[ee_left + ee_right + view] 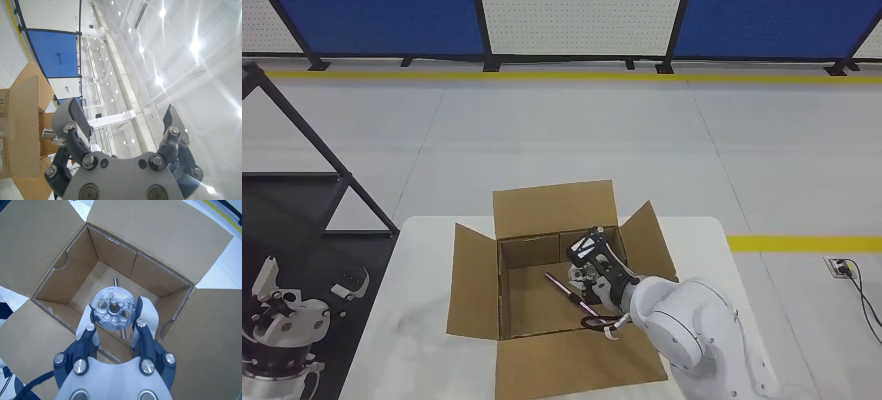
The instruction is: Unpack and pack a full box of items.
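Open cardboard box (pixel 554 210) sits mid-table (pixel 422 290), all four flaps splayed. Your right gripper (pixel 115 307) is down in the opening, toward its right side, fingers clamped on the rim of a metal disc (pixel 105 300). A thin metal rod (pixel 115 282) lies on the box floor under the disc. Your left gripper (pixel 122 109) is off the table's left edge, fingers spread, grasping nothing.

An open cardboard box (pixel 160 243), four flaps spread wide. Inside, a round grey metal disc (pixel 113 298) with holes sits clamped in the right gripper (pixel 115 311), above a thin metal rod (pixel 115 281) lying on the box floor.
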### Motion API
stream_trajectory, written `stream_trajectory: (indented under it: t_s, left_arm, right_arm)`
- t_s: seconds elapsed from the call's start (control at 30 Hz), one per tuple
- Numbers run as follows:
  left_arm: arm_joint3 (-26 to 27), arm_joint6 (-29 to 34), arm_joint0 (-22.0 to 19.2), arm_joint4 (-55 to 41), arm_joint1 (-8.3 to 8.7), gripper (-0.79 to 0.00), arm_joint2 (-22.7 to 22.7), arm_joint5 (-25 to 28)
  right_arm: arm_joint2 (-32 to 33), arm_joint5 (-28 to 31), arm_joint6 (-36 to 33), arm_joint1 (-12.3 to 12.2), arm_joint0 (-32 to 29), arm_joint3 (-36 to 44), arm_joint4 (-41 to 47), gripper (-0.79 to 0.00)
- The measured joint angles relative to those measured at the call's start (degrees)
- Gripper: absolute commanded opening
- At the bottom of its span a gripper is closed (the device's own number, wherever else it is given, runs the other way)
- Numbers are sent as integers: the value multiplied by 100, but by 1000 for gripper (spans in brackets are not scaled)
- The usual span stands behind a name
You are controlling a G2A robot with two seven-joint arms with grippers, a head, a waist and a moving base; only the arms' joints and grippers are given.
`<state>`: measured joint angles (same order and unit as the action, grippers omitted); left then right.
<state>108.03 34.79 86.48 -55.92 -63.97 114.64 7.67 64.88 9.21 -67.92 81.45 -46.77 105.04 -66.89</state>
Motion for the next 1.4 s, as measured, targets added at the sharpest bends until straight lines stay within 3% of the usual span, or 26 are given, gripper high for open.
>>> stream_trajectory:
  t_s: [0.23,0.53,0.7,0.9,1.1,1.4]
  left_arm:
    - [0,0,0,0,0,0,0,0]
    - [0,0,0,0,0,0,0,0]
    - [0,0,0,0,0,0,0,0]
    - [0,0,0,0,0,0,0,0]
    - [0,0,0,0,0,0,0,0]
    - [0,0,0,0,0,0,0,0]
  right_arm:
    - [587,361,273,-102,-359,1038,493,-785]
    - [2296,381,212,-299,-1339,2923,1106,-785]
    - [3499,389,506,-382,-1747,2960,1629,-785]
    - [4594,364,129,-488,-2295,2960,1947,-785]
    - [4894,332,-344,-566,-2911,2959,2202,-785]
    - [4309,857,-684,-704,-3206,2415,2116,-785]
